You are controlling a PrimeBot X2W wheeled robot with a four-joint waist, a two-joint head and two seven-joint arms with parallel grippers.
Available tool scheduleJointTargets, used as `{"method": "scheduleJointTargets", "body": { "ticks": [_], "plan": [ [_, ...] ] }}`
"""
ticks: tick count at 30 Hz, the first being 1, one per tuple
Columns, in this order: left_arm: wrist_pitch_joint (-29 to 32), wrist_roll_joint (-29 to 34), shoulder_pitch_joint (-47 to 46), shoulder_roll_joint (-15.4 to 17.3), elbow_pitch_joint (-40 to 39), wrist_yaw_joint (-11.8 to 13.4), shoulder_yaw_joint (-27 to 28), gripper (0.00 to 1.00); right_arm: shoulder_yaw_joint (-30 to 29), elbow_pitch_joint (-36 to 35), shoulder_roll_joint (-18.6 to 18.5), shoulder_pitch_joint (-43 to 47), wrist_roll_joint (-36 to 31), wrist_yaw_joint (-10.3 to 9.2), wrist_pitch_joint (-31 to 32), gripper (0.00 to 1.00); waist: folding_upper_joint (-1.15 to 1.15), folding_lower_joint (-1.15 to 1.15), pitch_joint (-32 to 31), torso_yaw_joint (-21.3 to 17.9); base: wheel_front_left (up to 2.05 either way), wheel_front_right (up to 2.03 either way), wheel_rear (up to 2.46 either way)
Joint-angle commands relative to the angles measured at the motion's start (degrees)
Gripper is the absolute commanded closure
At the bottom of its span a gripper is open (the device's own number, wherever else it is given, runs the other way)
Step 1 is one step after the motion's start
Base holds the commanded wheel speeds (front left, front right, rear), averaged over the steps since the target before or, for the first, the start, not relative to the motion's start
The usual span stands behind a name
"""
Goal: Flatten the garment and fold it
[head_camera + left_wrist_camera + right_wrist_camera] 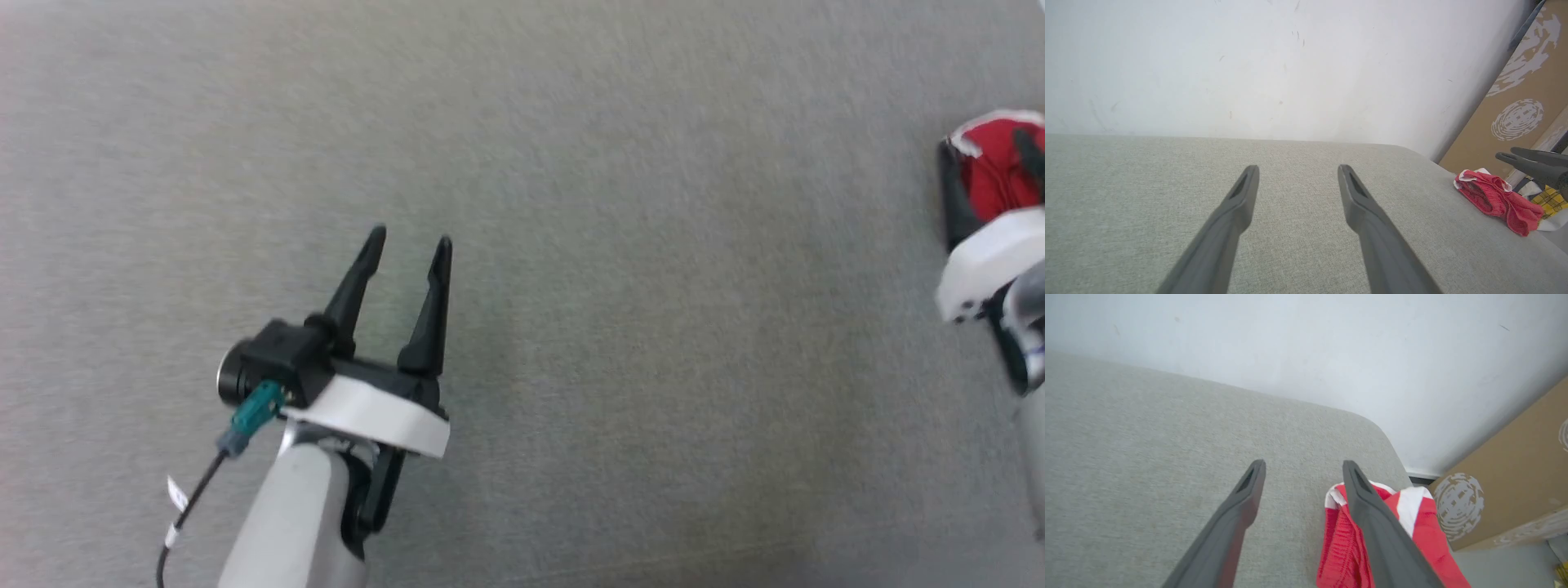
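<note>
Holds left gripper (410,238) spread wide and empty over grey cushion (653,245). Spreads right gripper (1303,463) just as wide, gripping nothing, one finger over the garment (1337,547), heaped red-and-white at cushion's right end. Looks like garment work already over; next calls for drawing both grippers back empty.

The garment (1341,547) is bright red with a wide white band and white edge trim; the worktop (653,245) is pale grey-beige with a fine woven fleck; the left tool (410,238) has black fingers (351,286), a white collar (375,412) and a pale grey forearm (286,523); its connector (257,408) is teal, its cable (192,498) black; the right tool (1304,464) looks dark grey; the wall (1290,61) is white; the board (1519,118) is brown with pale round prints; a cloth (1551,200) is checked yellow and black.
</note>
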Motion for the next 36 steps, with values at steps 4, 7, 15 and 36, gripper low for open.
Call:
{"method": "scheduleJointTargets", "body": {
  "ticks": [4,7,15,36],
  "plan": [
    [-0.3,-0.2,3.1,-0.6,-0.4,0.5,1.1,0.00,-0.3,-8.4,2.5,7.4,4.6,-0.12,-2.4,0.00,0.00,0.01,-9.7,7.8,0.00,0.00,0.00],
    [-0.3,0.1,4.7,-0.9,-0.3,0.6,1.8,0.00,-1.2,-15.1,4.6,12.9,6.7,-0.12,-3.5,0.00,0.00,0.01,-11.7,9.4,0.00,0.00,0.00],
    [-0.3,0.9,7.0,-1.2,0.6,0.7,3.8,0.00,-4.1,-29.6,11.3,26.3,7.3,-0.12,-6.0,0.00,0.00,0.01,-15.6,12.5,0.00,0.00,0.00],
    [-0.3,3.9,13.9,-1.3,4.8,1.2,5.6,0.00,-3.8,-32.8,15.5,42.6,6.5,-0.12,-8.7,0.00,0.00,0.01,-21.6,16.6,0.00,0.00,0.00]
  ]
}}
